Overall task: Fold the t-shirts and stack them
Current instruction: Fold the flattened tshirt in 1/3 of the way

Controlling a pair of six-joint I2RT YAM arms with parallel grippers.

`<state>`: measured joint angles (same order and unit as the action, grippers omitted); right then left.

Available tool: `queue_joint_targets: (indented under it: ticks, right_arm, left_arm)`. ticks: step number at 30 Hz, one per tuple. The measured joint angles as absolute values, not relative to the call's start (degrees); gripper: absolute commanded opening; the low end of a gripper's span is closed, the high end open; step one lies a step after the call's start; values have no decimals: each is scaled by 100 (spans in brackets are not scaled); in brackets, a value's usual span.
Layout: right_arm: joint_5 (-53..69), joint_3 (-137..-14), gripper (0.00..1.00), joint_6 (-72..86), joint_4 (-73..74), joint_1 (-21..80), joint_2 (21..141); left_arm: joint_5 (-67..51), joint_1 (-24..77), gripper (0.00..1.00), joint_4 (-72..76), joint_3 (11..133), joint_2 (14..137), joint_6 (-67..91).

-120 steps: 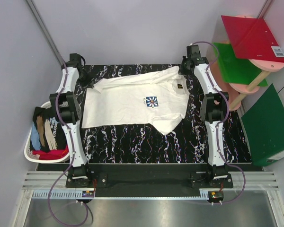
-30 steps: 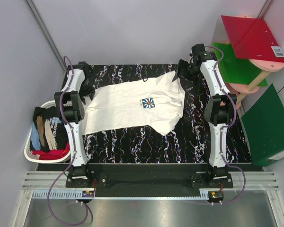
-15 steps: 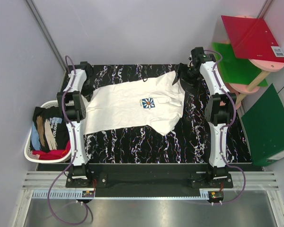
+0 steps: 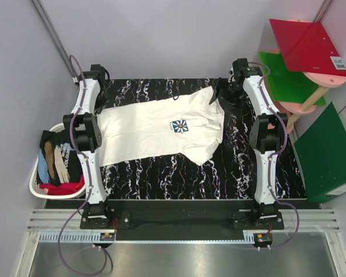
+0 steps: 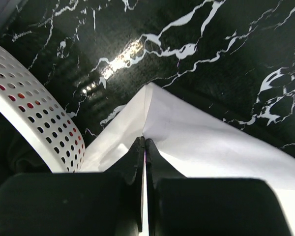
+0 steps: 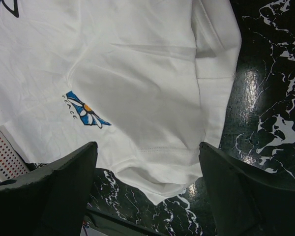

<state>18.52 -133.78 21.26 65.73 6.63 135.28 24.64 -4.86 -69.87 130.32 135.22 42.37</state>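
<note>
A cream-white t-shirt [image 4: 155, 130] with a small blue flower print lies spread on the black marbled table [image 4: 179, 179]. My left gripper [image 4: 100, 109] is at the shirt's far-left corner. In the left wrist view the gripper [image 5: 143, 141] is shut on the white cloth [image 5: 201, 142], pinching a fold of its edge. My right gripper [image 4: 222, 95] hovers open over the shirt's far-right sleeve. In the right wrist view the gripper [image 6: 147, 160] has its fingers wide apart, with the sleeve [image 6: 162, 182] below them. More t-shirts, black with tan streaks [image 4: 57, 156] and red [image 4: 69, 187], lie in the basket.
A white perforated basket [image 4: 36, 184] stands on the table's left end, and its rim [image 5: 39, 113] is close to my left gripper. A pink stool at the back right carries a red board [image 4: 308, 46] and a green board [image 4: 288, 83]. Another green board [image 4: 326, 156] leans at the right.
My left gripper has shut on the shirt's left corner and pulled it left and back, stretching the cloth flatter. The right gripper has moved and opened.
</note>
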Motion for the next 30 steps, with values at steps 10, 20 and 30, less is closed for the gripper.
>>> queue_joint_targets:
  ticks: [10, 20, 30]
  right_arm:
    - [1870, -13249, 90, 2126, 6536, 663, 13528]
    - [1863, -12656, 90, 2123, 6460, 663, 13485]
    - [1782, -12339, 91, 2097, 6412, 663, 13163]
  left_arm:
    - [2598, -567, 0, -6860, 13581, 13616, 4230]
    - [2526, -587, 0, -6062, 13882, 13992, 4095]
    - [2265, -687, 67, -5575, 13900, 14536, 4049]
